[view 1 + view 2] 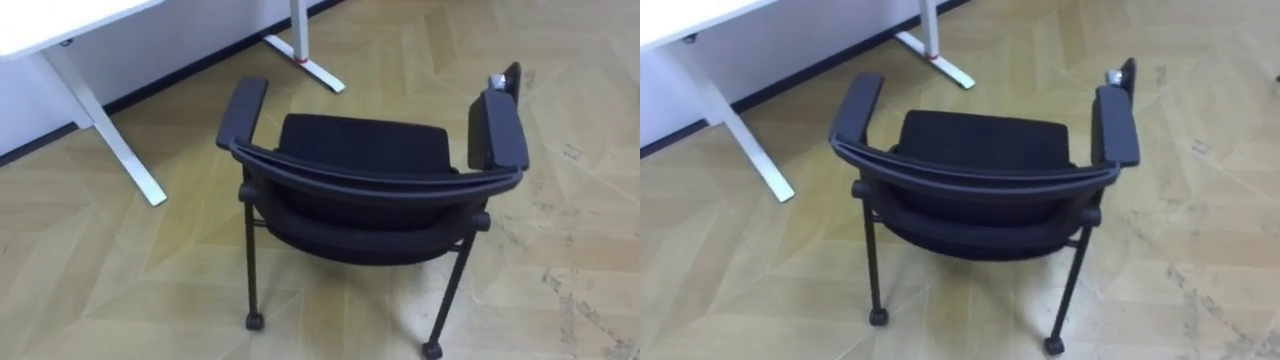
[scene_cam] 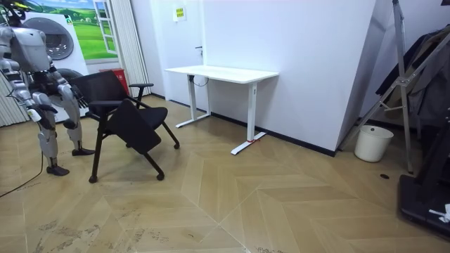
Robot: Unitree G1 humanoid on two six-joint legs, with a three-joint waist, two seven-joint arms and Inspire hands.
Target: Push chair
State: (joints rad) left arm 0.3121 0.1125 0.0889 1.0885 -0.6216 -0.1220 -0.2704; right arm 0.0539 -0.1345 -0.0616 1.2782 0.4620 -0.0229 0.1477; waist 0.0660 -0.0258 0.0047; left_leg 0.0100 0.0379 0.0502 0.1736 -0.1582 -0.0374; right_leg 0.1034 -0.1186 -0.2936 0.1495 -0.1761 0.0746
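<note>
The chair (image 1: 365, 160) stands on the wooden floor (image 1: 560, 250), with its backrest (image 1: 380, 186) nearest the robot and its seat turned towards the white worktop (image 1: 60, 20) by the wall. In the room view the right hand (image 2: 35, 107) and left hand (image 2: 69, 98) are seen just short of the backrest; how far either is opened cannot be told. The frame is judged light and stiff, and easily rolled on its castors (image 1: 255, 322), though veering is likely. The backrest's top rail is best pressed near both ends.
</note>
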